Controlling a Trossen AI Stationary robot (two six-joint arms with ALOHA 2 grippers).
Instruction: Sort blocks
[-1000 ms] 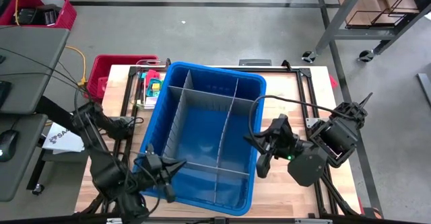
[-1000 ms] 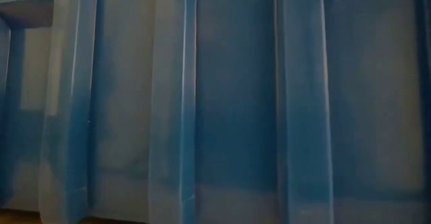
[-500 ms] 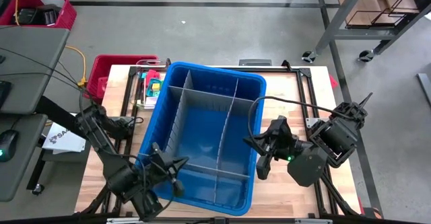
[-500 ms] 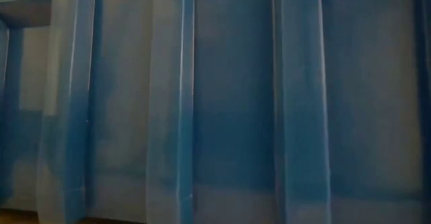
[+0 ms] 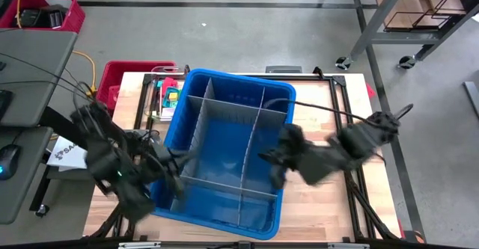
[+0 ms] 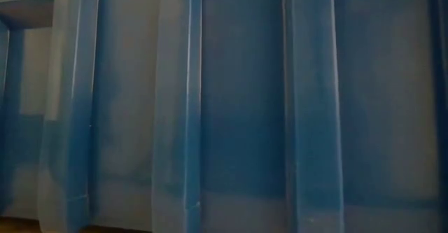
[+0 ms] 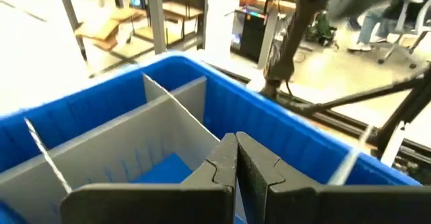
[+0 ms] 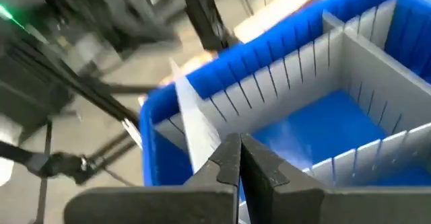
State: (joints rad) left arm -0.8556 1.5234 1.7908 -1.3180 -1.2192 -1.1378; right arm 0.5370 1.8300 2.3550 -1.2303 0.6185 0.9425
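Observation:
Small blocks (image 5: 171,93) in green, yellow and pink lie in a heap on the table, just beyond the far left corner of the blue bin (image 5: 224,81). The bin is split by grey divider panels (image 5: 251,140); no block shows in its compartments. My left gripper (image 5: 177,171) is shut and empty at the bin's left wall near its front; in the left wrist view (image 7: 236,146) it is above the bin. My right gripper (image 5: 272,164) is shut and empty over the bin's right rim and also shows in the right wrist view (image 8: 240,146).
A red basket (image 5: 123,73) stands off the table's far left corner. The bin covers most of the table, and its wall (image 6: 238,107) fills the low view. Bare wood (image 5: 322,204) shows at the right and near right.
My left gripper has moved from the bin's near left corner toward the table's far edge, along the bin's left wall. My right gripper has swung toward the table's left, from beside the bin's right wall to over its rim. The bin has stayed put.

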